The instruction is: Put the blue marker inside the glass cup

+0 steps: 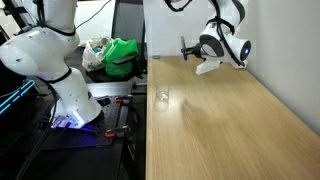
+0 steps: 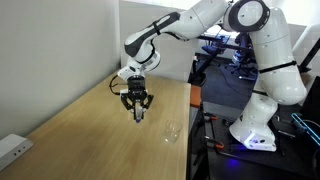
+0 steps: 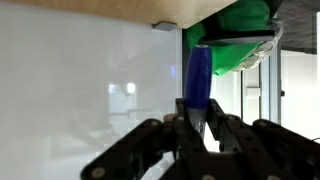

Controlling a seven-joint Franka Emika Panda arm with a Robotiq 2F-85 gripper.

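Note:
My gripper (image 2: pixel 137 103) is shut on the blue marker (image 2: pixel 138 115), which hangs from the jaws above the wooden table (image 2: pixel 90 140). In the wrist view the marker (image 3: pixel 197 80) stands out from between the two fingers (image 3: pixel 200 128). The glass cup (image 2: pixel 172 131) stands upright on the table near its edge, to one side of the gripper and lower than it. In an exterior view the cup (image 1: pixel 162 96) is faint, and the gripper (image 1: pixel 187 48) is held over the table, a short way to one side of the cup.
A green bag (image 1: pixel 120 55) and clutter lie beyond the table's far corner. My own white arm (image 1: pixel 50 60) stands beside the table. A white power strip (image 2: pixel 12 148) sits by the wall. My own arm base (image 2: pixel 255 125) stands past the table's edge.

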